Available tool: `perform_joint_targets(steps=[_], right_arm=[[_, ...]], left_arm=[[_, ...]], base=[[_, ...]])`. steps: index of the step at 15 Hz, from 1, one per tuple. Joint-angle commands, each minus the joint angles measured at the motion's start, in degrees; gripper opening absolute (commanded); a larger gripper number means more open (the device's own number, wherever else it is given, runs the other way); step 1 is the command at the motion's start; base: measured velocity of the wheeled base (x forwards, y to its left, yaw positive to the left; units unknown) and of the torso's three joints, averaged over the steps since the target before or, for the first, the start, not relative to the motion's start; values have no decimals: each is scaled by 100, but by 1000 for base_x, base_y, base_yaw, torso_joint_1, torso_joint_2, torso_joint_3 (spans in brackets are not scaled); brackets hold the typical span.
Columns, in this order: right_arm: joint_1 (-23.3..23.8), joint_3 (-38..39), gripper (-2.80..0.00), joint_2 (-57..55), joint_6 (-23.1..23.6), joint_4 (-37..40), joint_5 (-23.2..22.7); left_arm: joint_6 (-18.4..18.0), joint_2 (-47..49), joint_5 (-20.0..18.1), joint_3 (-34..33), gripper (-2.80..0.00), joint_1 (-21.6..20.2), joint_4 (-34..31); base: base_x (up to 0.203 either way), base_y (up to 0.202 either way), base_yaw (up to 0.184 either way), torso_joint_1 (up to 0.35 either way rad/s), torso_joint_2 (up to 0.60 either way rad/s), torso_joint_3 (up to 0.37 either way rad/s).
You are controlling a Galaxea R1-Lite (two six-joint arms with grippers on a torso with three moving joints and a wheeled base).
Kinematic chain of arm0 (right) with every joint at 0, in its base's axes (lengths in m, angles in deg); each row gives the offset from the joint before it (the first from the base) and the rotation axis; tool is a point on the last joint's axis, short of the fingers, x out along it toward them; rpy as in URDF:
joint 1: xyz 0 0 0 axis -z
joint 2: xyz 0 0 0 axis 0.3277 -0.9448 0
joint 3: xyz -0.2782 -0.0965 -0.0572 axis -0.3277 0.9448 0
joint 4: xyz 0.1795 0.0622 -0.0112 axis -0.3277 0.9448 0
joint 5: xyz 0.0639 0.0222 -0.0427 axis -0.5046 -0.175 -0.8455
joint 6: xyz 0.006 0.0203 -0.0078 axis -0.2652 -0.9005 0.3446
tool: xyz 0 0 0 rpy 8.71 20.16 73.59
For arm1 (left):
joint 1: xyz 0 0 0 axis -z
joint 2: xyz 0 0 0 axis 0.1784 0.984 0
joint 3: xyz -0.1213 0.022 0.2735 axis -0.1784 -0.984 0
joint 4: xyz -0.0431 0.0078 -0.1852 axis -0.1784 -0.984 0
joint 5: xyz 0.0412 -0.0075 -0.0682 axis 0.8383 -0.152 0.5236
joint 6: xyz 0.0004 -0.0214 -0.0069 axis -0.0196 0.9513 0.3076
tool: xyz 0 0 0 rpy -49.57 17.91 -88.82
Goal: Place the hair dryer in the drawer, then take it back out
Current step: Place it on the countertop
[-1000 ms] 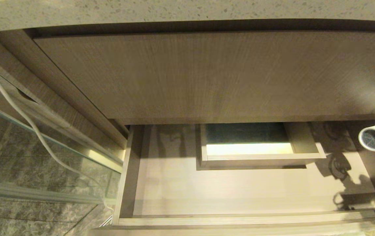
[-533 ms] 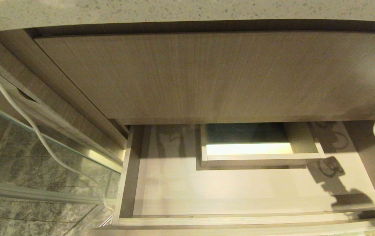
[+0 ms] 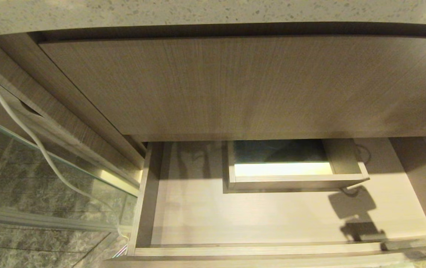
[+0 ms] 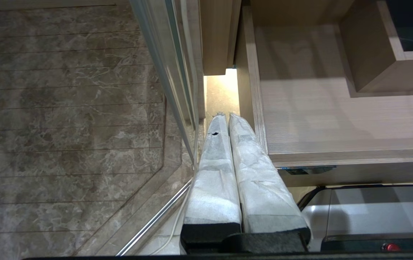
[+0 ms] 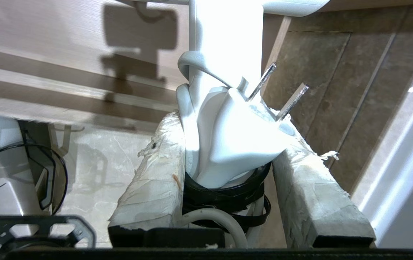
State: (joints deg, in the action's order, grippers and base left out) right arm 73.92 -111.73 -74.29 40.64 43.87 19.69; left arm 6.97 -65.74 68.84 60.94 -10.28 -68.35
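The right claw [image 5: 228,144] pinches the hair dryer [image 5: 224,65] at three o'clock of the open drawer [image 3: 257,219], while the left claw [image 4: 228,119] is pressed together at its nine o'clock side

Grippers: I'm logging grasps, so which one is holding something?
The right gripper: its fingers clamp the hair dryer handle and plug. The left gripper is shut on nothing.

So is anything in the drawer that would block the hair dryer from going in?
Nothing visible does. The drawer floor lies bare apart from its boxed cut-out at the back. The right gripper holds the hair dryer.
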Motion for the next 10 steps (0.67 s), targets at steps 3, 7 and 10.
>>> perform_joint_targets(steps=[3,7,10], right_arm=[[-4,-433,-280,501,32,573,-29],[-4,-696,-280,503,-284,597,-20],[-4,-715,-280,547,-311,527,-29]], left_arm=[[-1,0,0,0,-280,0,1],[-1,-9,0,0,-280,0,1],[-1,-8,0,0,-280,0,1]], base=[[0,0,0,0,0,0],[0,0,0,0,0,0],[0,0,0,26,-19,-7]])
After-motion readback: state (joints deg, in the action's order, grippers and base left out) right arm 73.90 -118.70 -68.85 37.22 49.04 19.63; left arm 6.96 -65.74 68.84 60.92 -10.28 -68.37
